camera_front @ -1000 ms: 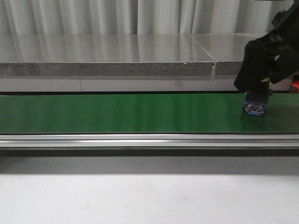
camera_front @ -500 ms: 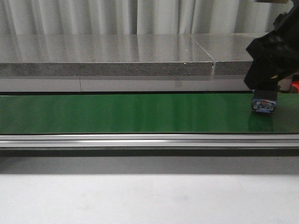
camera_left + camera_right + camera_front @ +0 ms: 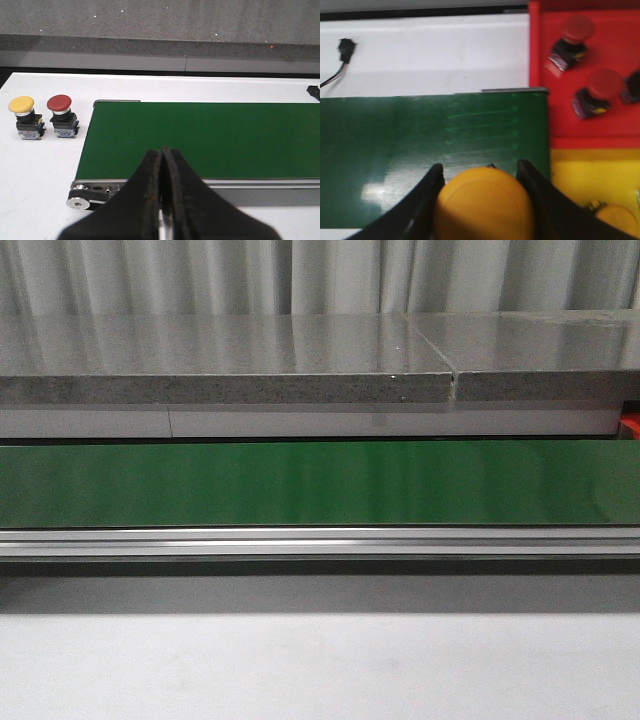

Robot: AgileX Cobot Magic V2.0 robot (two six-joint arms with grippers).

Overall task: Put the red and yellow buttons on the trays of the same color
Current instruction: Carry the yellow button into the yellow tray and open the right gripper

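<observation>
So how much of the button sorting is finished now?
At least three buttons already sit in the red tray. The right gripper holds a yellow button near the yellow tray. One yellow button and one red button wait beside the belt.

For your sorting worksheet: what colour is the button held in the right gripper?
Yellow. The button sits between the right gripper fingers, clearest in the right wrist view.

Front and wrist views, shared green belt (image 3: pixel 300 483)
</observation>
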